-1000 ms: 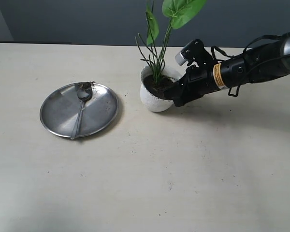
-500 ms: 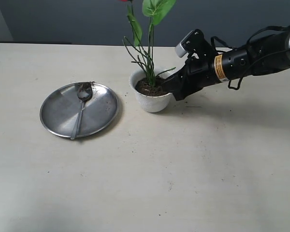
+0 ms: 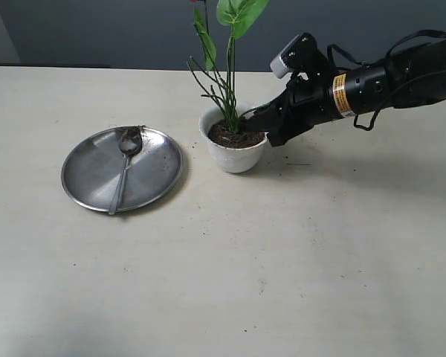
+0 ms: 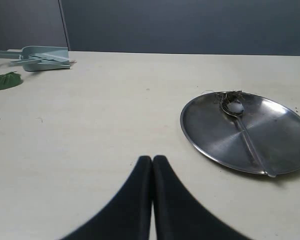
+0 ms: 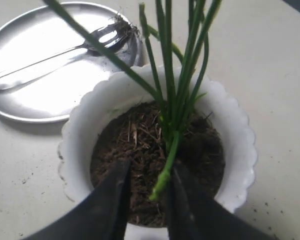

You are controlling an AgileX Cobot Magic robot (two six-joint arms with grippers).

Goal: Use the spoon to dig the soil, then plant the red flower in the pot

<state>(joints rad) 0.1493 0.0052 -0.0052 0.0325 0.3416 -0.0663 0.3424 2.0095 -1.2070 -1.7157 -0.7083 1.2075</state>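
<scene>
Bare cream tabletop (image 3: 230,268) runs wide and free in front of the small white scalloped ceramic pot (image 3: 234,152), with open surface also between it and the round steel plate (image 3: 97,182) well to its left, though the table's back edge lies not far behind the pot. The pot stands upright, filled with dark crumbly soil (image 5: 140,150), and the artificial red flower (image 3: 230,67) with its thin green stem and grass-like blades rises out of the soil, only a sliver of red showing at the frame top. The right gripper (image 5: 146,192) reaches down over the pot's right rim, its black fingers a little apart on either side of the bent stem base; whether they touch it cannot be told. The slim silver spoon (image 3: 123,165) lies on the plate, soil fibres clinging at its bowl. The left gripper (image 4: 152,165) hovers over bare table near the plate, fingers pressed together on nothing. Compared with a second ago, the pot has righted from a tilt and sits slightly farther left, and the flower stands straighter.
</scene>
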